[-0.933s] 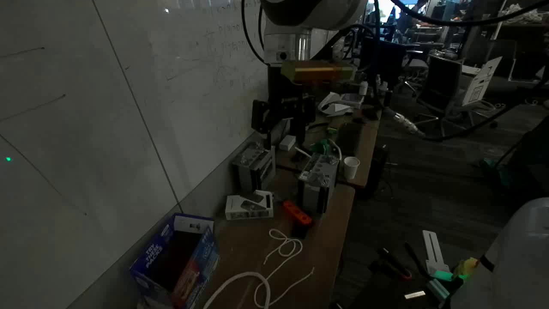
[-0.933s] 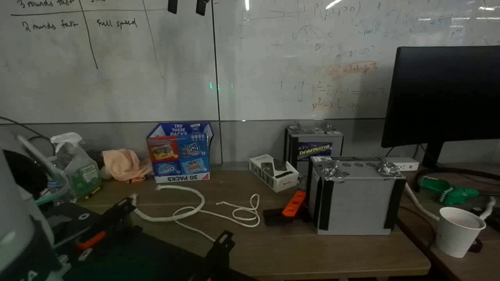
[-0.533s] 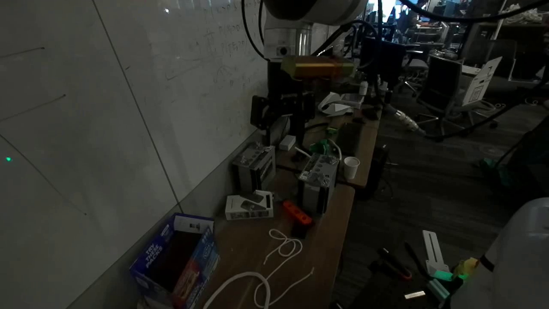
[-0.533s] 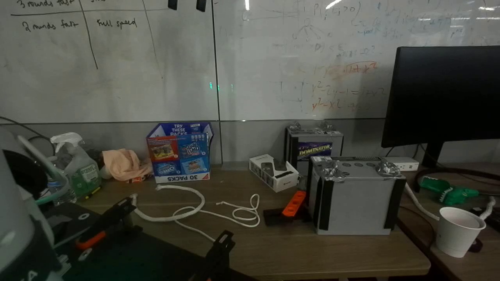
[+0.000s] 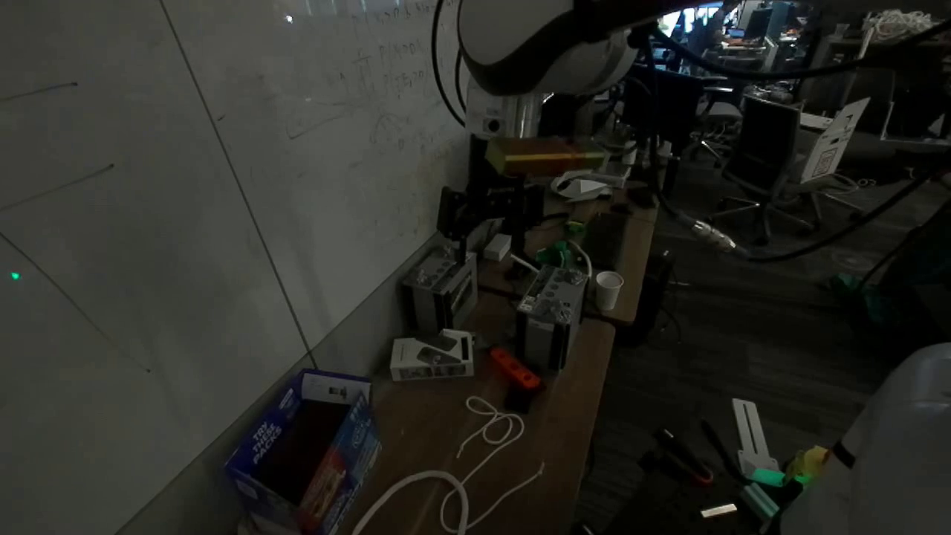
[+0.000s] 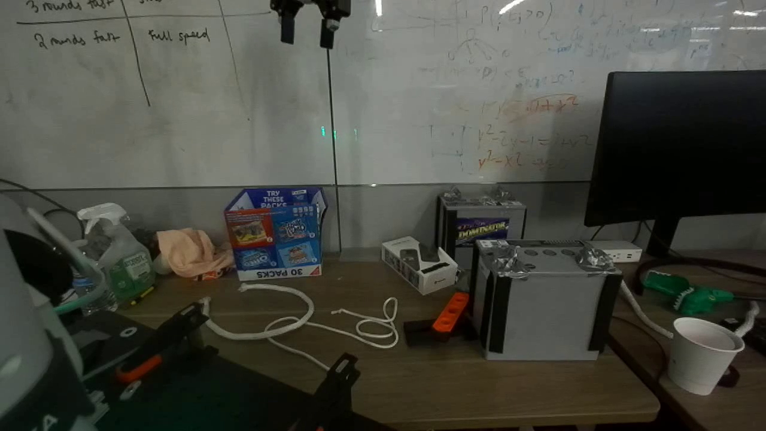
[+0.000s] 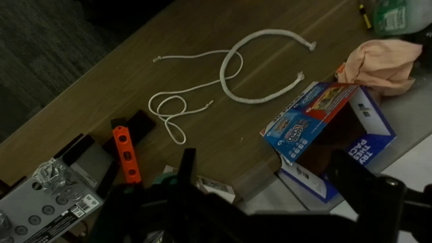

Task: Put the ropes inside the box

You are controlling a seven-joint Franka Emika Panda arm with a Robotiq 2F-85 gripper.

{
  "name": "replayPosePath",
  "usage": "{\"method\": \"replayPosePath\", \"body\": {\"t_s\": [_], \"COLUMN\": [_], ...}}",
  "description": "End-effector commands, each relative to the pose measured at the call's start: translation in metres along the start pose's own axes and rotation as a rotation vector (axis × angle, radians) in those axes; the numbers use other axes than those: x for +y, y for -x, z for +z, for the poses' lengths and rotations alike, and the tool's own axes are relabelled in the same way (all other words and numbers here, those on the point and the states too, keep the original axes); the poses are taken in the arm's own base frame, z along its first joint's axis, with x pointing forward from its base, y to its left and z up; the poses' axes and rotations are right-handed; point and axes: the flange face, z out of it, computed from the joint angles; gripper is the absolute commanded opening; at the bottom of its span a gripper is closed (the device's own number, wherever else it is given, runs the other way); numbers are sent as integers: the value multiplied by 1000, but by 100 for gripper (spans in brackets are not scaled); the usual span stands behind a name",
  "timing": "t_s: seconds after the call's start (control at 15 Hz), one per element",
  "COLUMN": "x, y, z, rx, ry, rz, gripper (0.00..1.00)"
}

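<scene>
Two cream-white ropes lie on the wooden table. The thick rope forms an open curve, and it shows in the wrist view and in an exterior view. The thin rope lies in loose loops and crosses the thick one; it also shows in the wrist view. The blue open-topped box stands against the wall behind the ropes, its dark inside visible in the wrist view. My gripper is open, its fingers wide apart with nothing between them, high above the table.
A small white box, an orange tool and two grey cases stand beside the ropes. A paper cup and monitor are farther along. A pink cloth and spray bottle lie past the box.
My gripper rose slightly, then came down; it now hangs lower and a little farther right in an exterior view. It stays open. The ropes and the box have not moved.
</scene>
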Motion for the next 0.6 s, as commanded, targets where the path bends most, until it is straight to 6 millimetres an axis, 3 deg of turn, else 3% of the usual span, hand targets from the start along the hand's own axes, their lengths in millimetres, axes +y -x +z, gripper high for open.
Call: {"method": "replayPosePath", "body": {"t_s": [0.0,0.27,0.53], "x": [32,64,82], "y": [-24,-59,-91], "z": [48,127,206], "rx": [56,54,37], "ry": [-46,-58,-59], "rz": [136,303,412], "gripper": [100,100,100]}}
